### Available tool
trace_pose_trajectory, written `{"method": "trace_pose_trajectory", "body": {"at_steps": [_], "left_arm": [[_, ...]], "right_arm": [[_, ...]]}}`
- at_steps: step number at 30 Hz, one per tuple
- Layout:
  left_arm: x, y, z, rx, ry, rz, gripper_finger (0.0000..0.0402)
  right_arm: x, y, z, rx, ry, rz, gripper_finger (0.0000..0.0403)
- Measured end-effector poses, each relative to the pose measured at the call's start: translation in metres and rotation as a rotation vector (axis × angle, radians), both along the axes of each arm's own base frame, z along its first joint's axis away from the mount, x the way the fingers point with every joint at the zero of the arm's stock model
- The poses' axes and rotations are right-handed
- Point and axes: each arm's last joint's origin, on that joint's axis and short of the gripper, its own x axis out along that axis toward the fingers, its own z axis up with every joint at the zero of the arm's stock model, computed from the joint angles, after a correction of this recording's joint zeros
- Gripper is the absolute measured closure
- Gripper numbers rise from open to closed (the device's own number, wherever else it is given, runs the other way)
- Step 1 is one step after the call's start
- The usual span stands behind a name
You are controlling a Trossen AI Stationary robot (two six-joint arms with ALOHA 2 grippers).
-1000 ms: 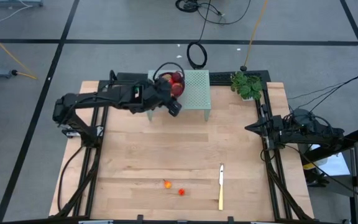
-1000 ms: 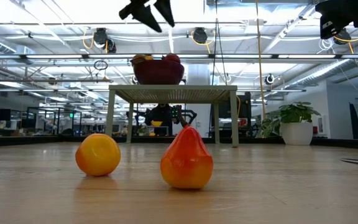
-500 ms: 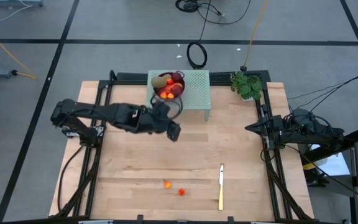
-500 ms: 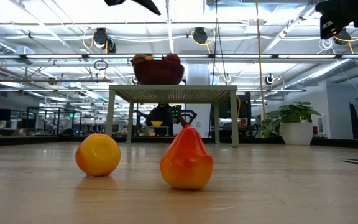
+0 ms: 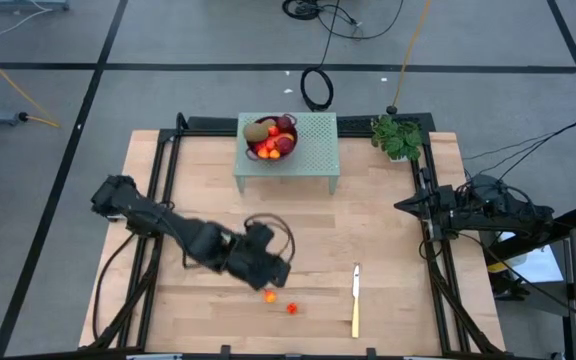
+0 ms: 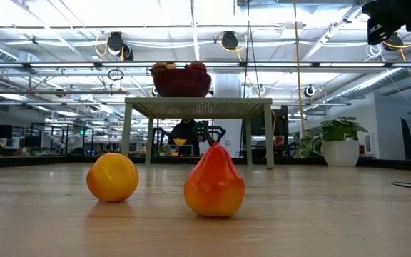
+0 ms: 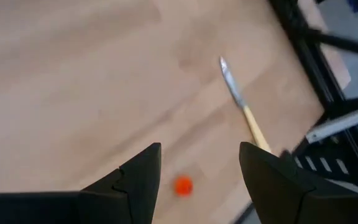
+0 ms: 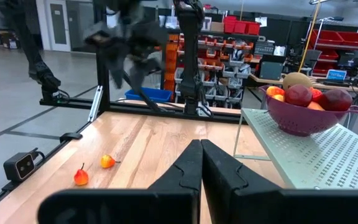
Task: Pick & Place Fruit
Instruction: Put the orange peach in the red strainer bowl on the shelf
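Two small fruits lie on the wooden table near its near edge: a round orange one (image 5: 269,296) (image 6: 113,177) and a red-orange pear-shaped one (image 5: 292,308) (image 6: 214,183). My left gripper (image 5: 271,274) (image 7: 199,174) is open and empty, well above and on the far side of them; one orange-red fruit (image 7: 183,185) shows between its fingers. More fruit fills the purple bowl (image 5: 272,138) (image 8: 306,115), which stands on a green perforated stand (image 5: 313,150). My right gripper (image 8: 199,163) is shut and empty at the table's right edge (image 5: 408,205).
A yellow-handled knife (image 5: 355,300) (image 7: 241,99) lies to the right of the two fruits. A potted plant (image 5: 398,138) stands at the far right corner. The stand's legs (image 6: 129,135) rise at the far middle. Bare wood lies between the stand and the fruits.
My left gripper has left the bowl on the stand and swung across the table toward the near edge, coming down over the two loose fruits. It carries nothing. The fruits and the bowl have stayed where they were.
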Motion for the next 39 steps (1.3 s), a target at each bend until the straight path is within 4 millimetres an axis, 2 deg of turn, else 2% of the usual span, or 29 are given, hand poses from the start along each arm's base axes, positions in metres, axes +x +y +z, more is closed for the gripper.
{"method": "trace_pose_trajectory", "body": {"at_steps": [7, 15, 27, 34, 39], "left_arm": [[0.002, -0.041, -0.036, -0.187, 0.124, 0.078, 0.0183], [-0.001, -0.071, -0.06, -0.346, 0.189, 0.234, 0.0183], [-0.013, -0.1, -0.068, -0.49, 0.165, 0.42, 0.0183], [-0.001, -0.114, -0.096, -0.524, 0.138, 0.508, 0.0183], [0.009, -0.113, -0.116, -0.515, 0.156, 0.571, 0.0183]], "right_arm": [[0.0, 0.0, 0.0, 0.0, 0.001, 0.0, 0.0403], [0.0, 0.0, 0.0, -0.001, 0.001, 0.003, 0.0403], [0.0, 0.0, 0.0, 0.0, 0.001, 0.003, 0.0403], [0.0, 0.0, 0.0, -0.001, 0.004, 0.003, 0.0403], [0.0, 0.0, 0.0, 0.0, 0.002, 0.003, 0.0403]]}}
